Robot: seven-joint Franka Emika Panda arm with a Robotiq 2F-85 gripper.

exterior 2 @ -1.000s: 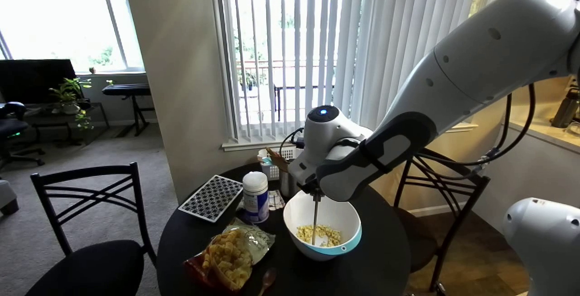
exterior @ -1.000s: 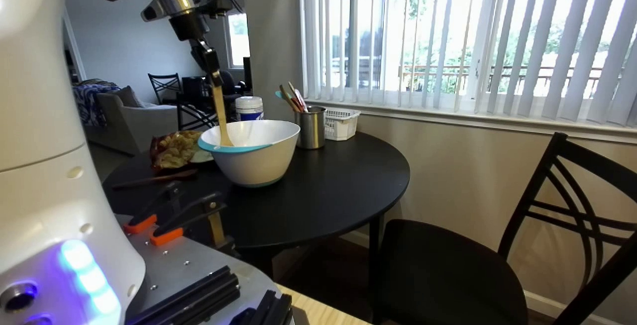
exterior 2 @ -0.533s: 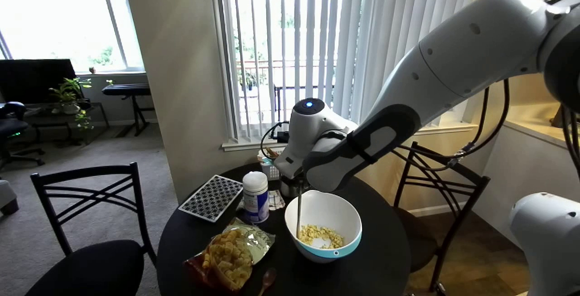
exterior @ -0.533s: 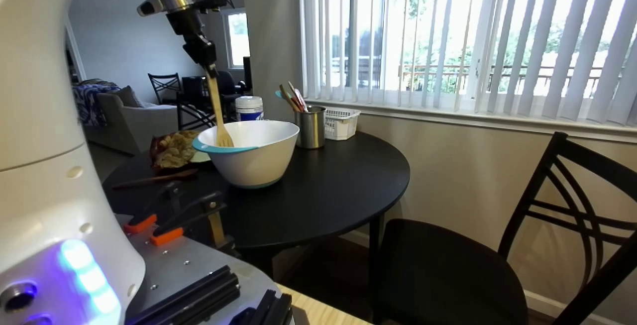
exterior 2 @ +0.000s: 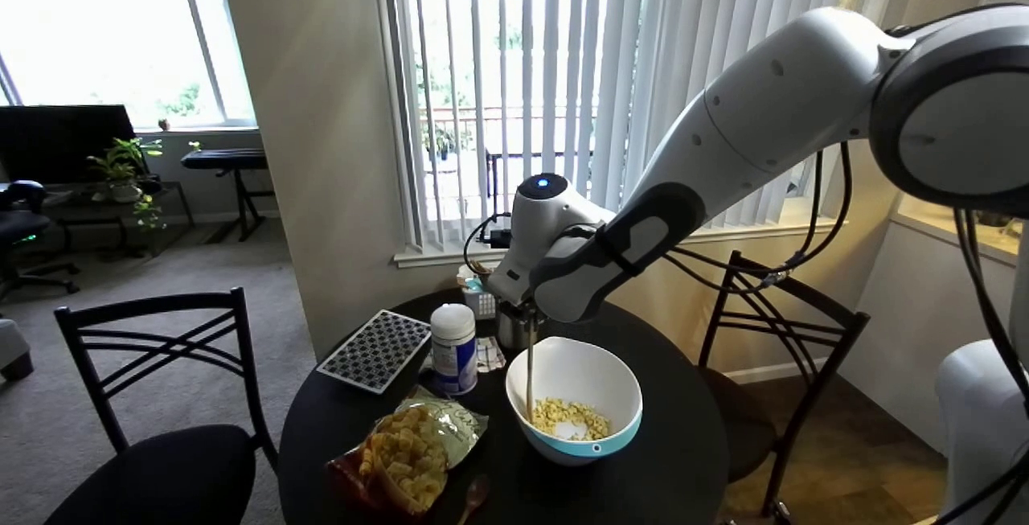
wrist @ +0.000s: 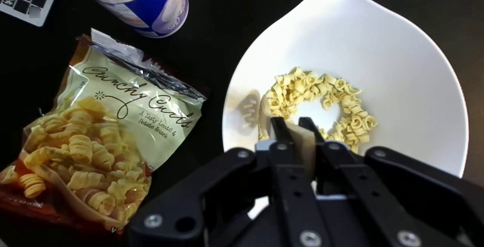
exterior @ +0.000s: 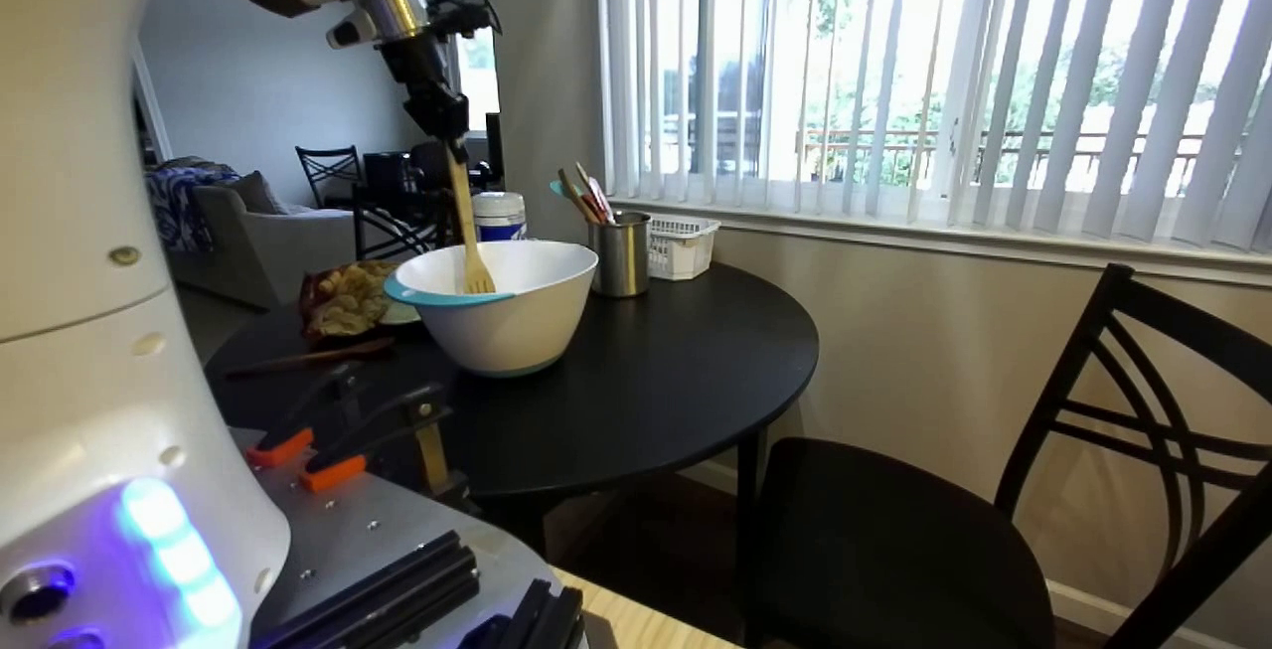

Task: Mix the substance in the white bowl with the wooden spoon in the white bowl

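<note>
The white bowl [exterior: 507, 336] stands on the round black table, its teal-edged handle side toward the robot. Pale yellow curls [wrist: 298, 84] lie in a broken ring on its floor, with bare white in the middle. My gripper [wrist: 292, 120] is shut on the upper handle of the wooden spoon [exterior: 465, 212], above the rim. The spoon leans down into the bowl [exterior 2: 591, 372], its slotted end close to the wall on the snack-bag side; whether it touches I cannot tell. In the wrist view the fingers [wrist: 280, 129] hide part of the spoon and some curls.
An open snack bag [exterior 2: 402, 461] and a white-and-blue canister [exterior 2: 454, 348] stand beside the bowl. A metal cup of utensils [exterior: 622, 256] and a white basket [exterior: 684, 249] are behind it. A dark brown spoon [exterior 2: 476, 493] lies near the table's edge.
In the bowl, the spoon has gone from near the middle to the wall on the snack-bag side, turning its slotted face outward. The gripper travelled with it; the bowl has turned slightly.
</note>
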